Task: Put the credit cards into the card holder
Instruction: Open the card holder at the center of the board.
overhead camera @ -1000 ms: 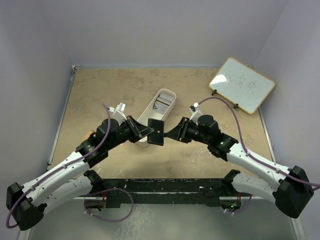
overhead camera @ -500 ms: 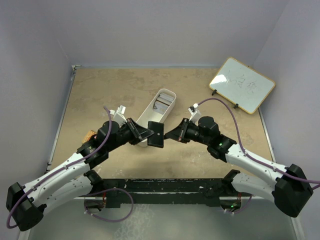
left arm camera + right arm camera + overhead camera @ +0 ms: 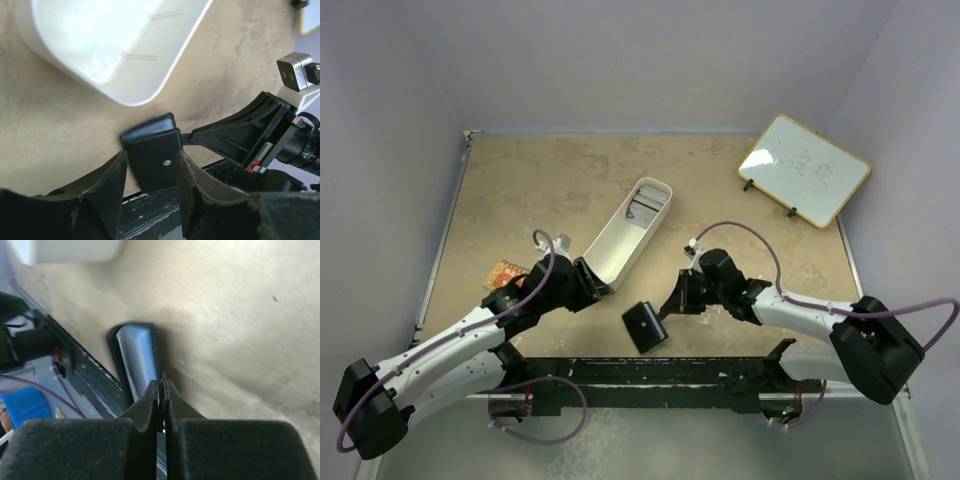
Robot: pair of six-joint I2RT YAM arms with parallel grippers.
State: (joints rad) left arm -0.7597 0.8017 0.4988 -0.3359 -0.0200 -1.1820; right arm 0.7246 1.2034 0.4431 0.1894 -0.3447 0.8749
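card holder (image 3: 645, 327) sits near the front edge of the tan table (image 3: 520, 190), between the two arms and closer to the right one, black, tilted at an angle to the table edge. right gripper (image 3: 667, 308) has its fingers clenched tight on one edge of it; from the right wrist the two dark fingers (image 3: 150, 405) meet with only a thin sliver between them, and the holder's blue-grey inside (image 3: 137, 355) shows just beyond their tips, standing partly on edge. whether the holder's lower side touches the table cannot be told. left gripper (image 3: 595, 288) is released, its jaws spread apart and holding nothing; from its wrist camera the holder (image 3: 155, 150) shows in the gap past the two fingers (image 3: 107, 185), with a small snap stud on its black face, and the right gripper's long black fingers (image 3: 225, 140) reach in from the right to its edge. seen from above, the left gripper is apart from the holder and just beside the near end of the white tray (image 3: 610, 250), which lies diagonally in the middle of the table. credit cards (image 3: 642, 207) lie as a small grey stack in the far end of that tray, well apart from the holder. a whiteboard (image 3: 804, 168) leans at the far right corner, and a small orange object (image 3: 505, 272) lies beside the left arm.
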